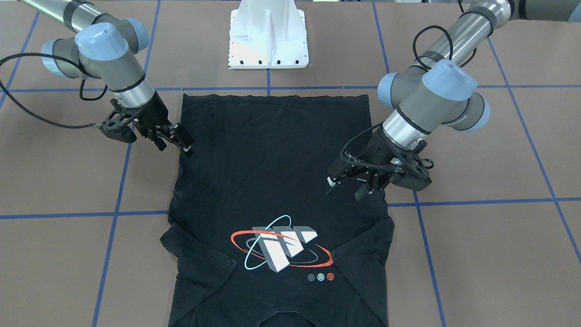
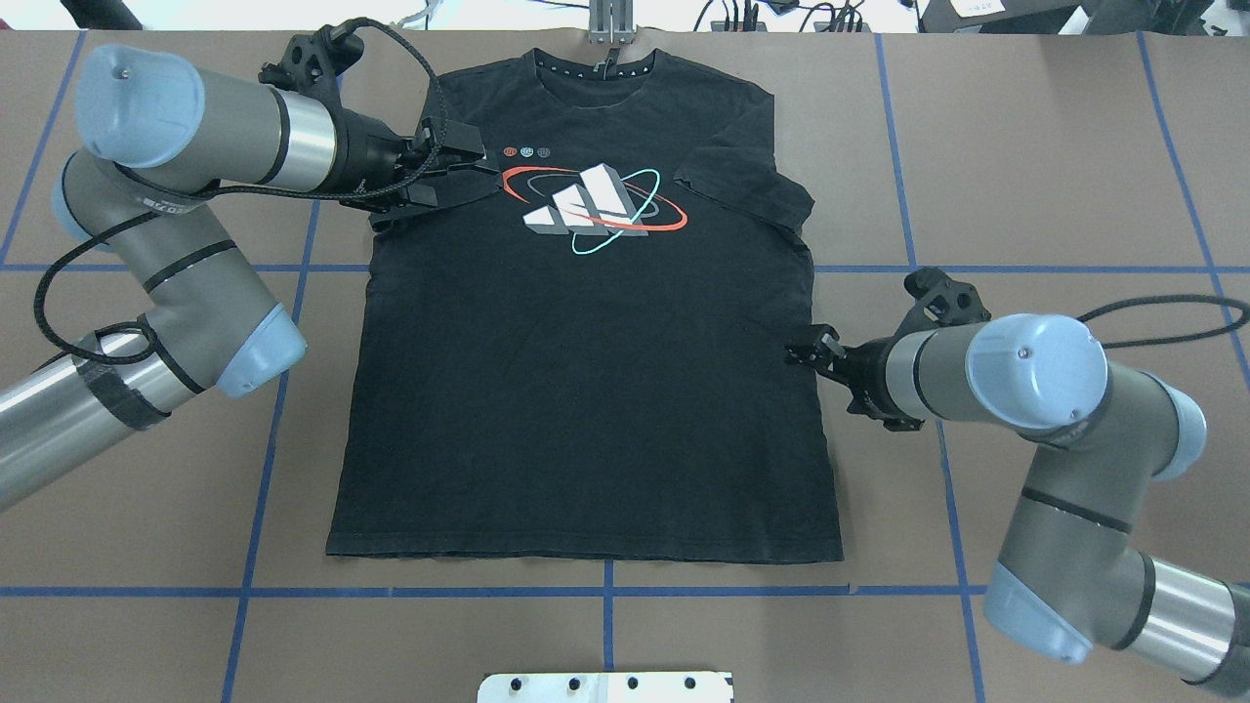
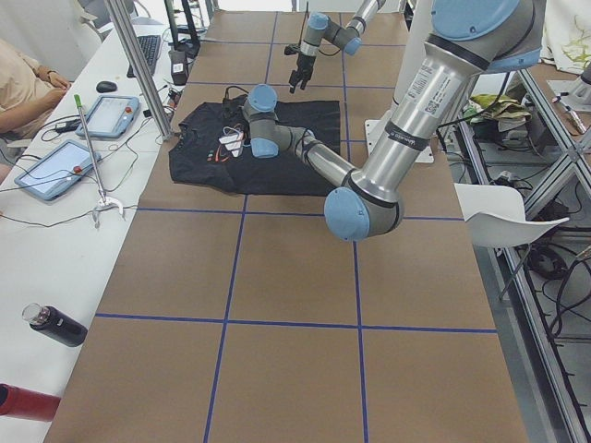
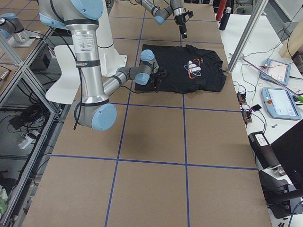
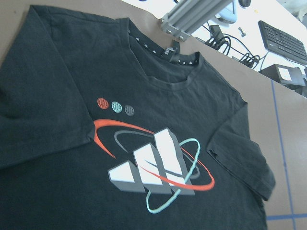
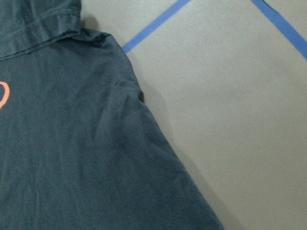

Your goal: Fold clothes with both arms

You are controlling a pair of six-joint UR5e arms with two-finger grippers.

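The black T-shirt (image 2: 586, 391) lies flat on the brown table with its logo (image 2: 596, 207) up and its collar on the side away from the robot. My left gripper (image 2: 469, 168) hangs open above the shirt's chest, beside the logo; it shows on the right in the front-facing view (image 1: 347, 187). From the left wrist view I see the logo (image 5: 153, 167) and three dots from above. My right gripper (image 2: 809, 353) sits low at the shirt's side hem, open, also seen at the left (image 1: 174, 147). The right wrist view shows only that shirt edge (image 6: 139, 100) and bare table.
The white pedestal base (image 1: 268, 41) stands just behind the shirt's bottom hem. Blue tape lines (image 2: 607, 592) grid the table. An aluminium post (image 2: 610, 20) stands at the collar side. Tablets (image 3: 55, 171), a bottle (image 3: 55, 325) and a person's arm (image 3: 23, 83) are along the far bench.
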